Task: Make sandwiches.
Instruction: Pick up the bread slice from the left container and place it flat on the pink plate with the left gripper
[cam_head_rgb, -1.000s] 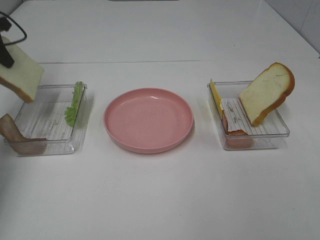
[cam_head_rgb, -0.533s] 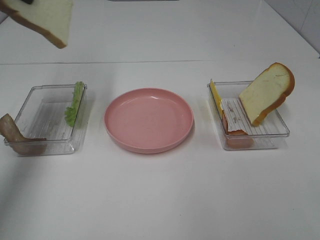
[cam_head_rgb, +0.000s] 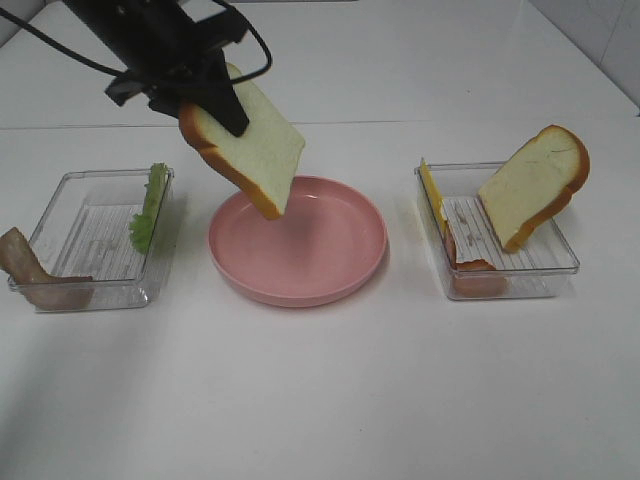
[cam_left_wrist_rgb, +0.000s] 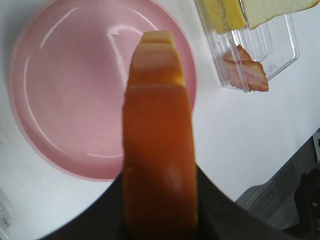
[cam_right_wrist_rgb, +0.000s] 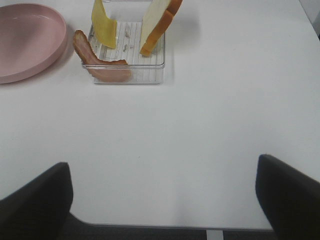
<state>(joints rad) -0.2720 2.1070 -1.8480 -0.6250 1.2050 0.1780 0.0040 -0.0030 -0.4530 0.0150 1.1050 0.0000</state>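
Note:
My left gripper (cam_head_rgb: 215, 105) is shut on a white bread slice (cam_head_rgb: 252, 150) with a brown crust and holds it tilted in the air over the left part of the round pink plate (cam_head_rgb: 330, 262). In the left wrist view the slice's crust edge (cam_left_wrist_rgb: 159, 150) hangs above the plate (cam_left_wrist_rgb: 65, 95). A second bread slice (cam_head_rgb: 530, 185) leans in the right clear tray (cam_head_rgb: 540, 270) with a yellow cheese slice (cam_head_rgb: 431, 195) and a meat strip (cam_head_rgb: 470, 268). Lettuce (cam_head_rgb: 150, 205) and another meat strip (cam_head_rgb: 30, 272) lie in the left tray (cam_head_rgb: 90, 235). My right gripper (cam_right_wrist_rgb: 162, 200) is open and stays over bare table.
The white table (cam_head_rgb: 330, 400) stretches in front of the plate and trays. In the right wrist view the right tray (cam_right_wrist_rgb: 128, 75) with cheese (cam_right_wrist_rgb: 103, 22), bread (cam_right_wrist_rgb: 157, 22) and meat (cam_right_wrist_rgb: 100, 67) lies ahead of the gripper, and the plate's rim (cam_right_wrist_rgb: 30, 65) shows beside it.
My left gripper has carried the bread slice from above the left tray, up and then rightward and down, to over the pink plate. Nothing else has moved.

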